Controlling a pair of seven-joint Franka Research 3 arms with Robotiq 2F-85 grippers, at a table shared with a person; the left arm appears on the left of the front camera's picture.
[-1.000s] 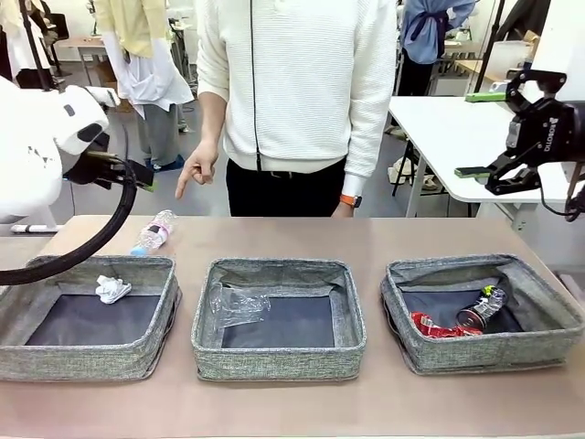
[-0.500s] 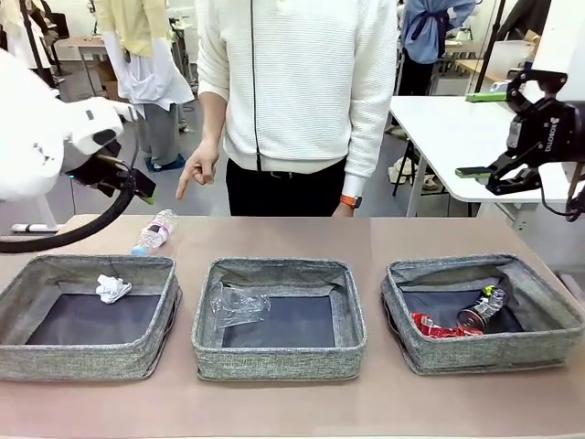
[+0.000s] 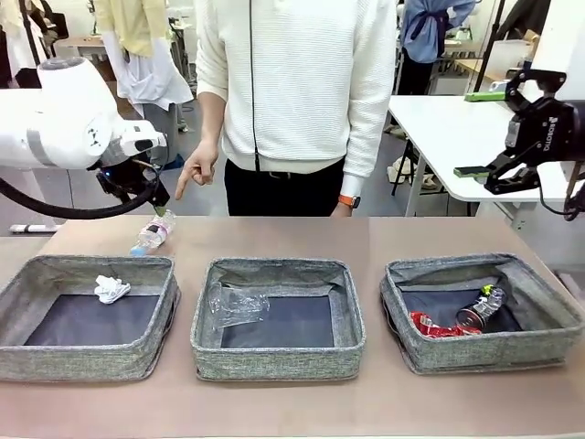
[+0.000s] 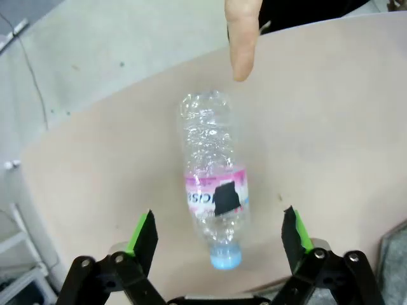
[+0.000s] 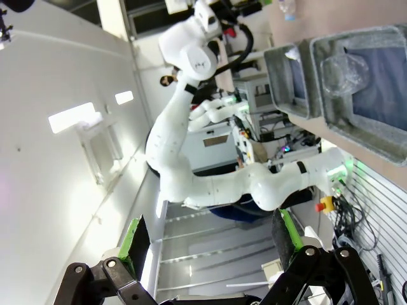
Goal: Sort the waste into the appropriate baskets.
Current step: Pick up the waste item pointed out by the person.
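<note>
A clear bottle [image 3: 153,232] with a pink label and blue cap lies on its side on the table [image 3: 274,233], just behind the left basket [image 3: 87,315]; in the left wrist view [image 4: 212,203] we see it between our spread fingers, not gripped. Our left gripper [image 4: 216,238] hangs wide open above it, empty. A person's finger [image 4: 242,38] points at the bottle's far end. The tissue [image 3: 111,289] sits in the left basket, a crumpled bottle [image 3: 236,305] in the middle basket [image 3: 277,317], and the red can [image 3: 437,326] and dark can [image 3: 477,311] in the right basket [image 3: 480,311]. Our right gripper [image 3: 484,176] is raised at the right, open and holding nothing.
</note>
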